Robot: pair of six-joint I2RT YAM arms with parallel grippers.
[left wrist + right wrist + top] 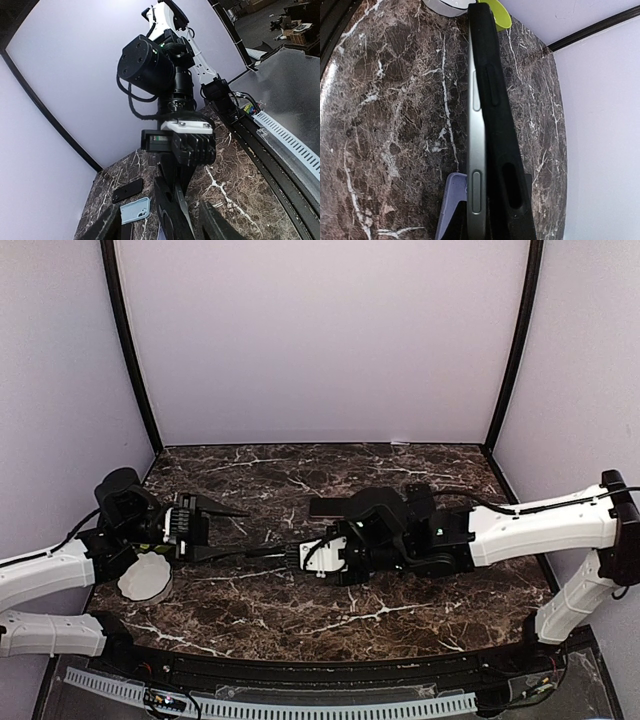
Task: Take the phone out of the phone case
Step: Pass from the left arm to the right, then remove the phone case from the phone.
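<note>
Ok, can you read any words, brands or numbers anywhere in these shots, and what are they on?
No readable text in any view.
phone and black case: side buttons only, no brand or lettering showing.
Cardboard boxes far off in the left wrist view: any print is too small and blurred to read.

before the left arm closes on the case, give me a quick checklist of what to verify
1. right fingers shut on the phone: ok
2. left fingers open, one on each side of the phone: ok
3. left fingers touching the black case: not ok, gaps on both sides
4. black case off the phone: not ok, it hugs the phone's edge
5. table near the phone free: not ok, light blue case lies close by
6. which way the screen faces: cannot tell, seen edge-on only
</note>
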